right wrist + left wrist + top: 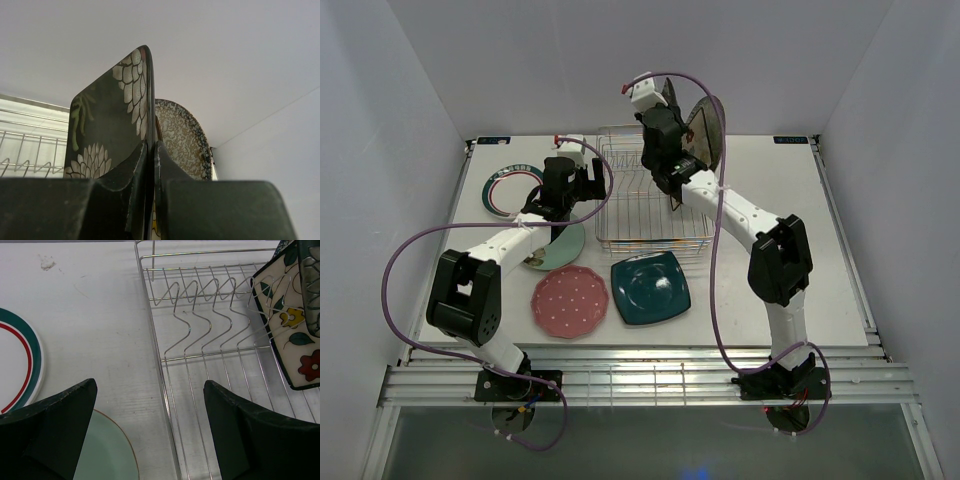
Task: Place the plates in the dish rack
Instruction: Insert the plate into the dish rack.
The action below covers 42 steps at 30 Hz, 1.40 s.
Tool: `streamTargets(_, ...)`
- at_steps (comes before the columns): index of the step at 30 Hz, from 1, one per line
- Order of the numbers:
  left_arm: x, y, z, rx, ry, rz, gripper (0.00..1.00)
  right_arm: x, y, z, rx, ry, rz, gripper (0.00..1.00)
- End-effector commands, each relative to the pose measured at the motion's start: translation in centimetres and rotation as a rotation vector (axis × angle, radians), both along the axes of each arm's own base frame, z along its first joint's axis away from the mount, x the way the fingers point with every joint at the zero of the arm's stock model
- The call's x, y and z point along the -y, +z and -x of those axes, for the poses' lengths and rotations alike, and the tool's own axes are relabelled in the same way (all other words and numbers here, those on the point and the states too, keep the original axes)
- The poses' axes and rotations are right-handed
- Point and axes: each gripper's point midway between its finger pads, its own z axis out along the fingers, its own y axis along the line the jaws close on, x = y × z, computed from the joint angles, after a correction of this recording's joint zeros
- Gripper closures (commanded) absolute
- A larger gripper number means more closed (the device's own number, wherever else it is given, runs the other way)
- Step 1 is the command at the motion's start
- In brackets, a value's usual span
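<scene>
1. Four plates lie flat on the table [800, 220]. The white teal-rimmed plate [503, 190] is farthest left, with the mint plate [570, 245] beside it. Nearer the front are the pink dotted plate [570, 301] and then the teal square plate [652, 288].
2. The left gripper [150, 400] is held well above the table with its fingers spread wide and nothing between them. Under the gap show the mint plate's rim and, just right of it, the left side wire of the dish rack [159, 360]. The white teal-rimmed plate lies off to the left, apart from the fingers.
3. The rack stands mid-table, behind the teal square plate.
4. The cream floral square plate [285, 335] stands tilted among the prongs at the rack's right end.
5. The right gripper [151, 155] is raised over that same end. Its fingers are pinched tight on the edge of the black floral square plate [107, 125], which rises upright from between them.
6. The speckled grey round plate [182, 140] stands on edge just right of the black one. Whether they touch cannot be told.
</scene>
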Motion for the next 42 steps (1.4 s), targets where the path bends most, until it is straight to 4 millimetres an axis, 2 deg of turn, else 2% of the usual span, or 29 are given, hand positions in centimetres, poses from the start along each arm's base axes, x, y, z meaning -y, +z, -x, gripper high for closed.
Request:
streamTargets(1,0.0,2.7,-0.2,0.058,-0.005,0.022,0.02,1.5,7.8,0.6,0.167,-0.014,-0.131,0.92)
streamTargets(10,0.0,2.7,-0.2,0.058,-0.005,0.022,0.02,1.9,6.4,0.1,0.12,-0.024,-0.093,0.92)
streamTargets(21,-0.1,2.8,-0.2,0.06,-0.003,0.02,0.02,1.0,3.6,-1.2,0.062,-0.022,-0.064,0.92)
streamTargets(42,0.0,2.8,-0.2,0.058,-0.006,0.02,0.02,0.2,0.4,-2.3,-0.034,-0.033,-0.036,0.92)
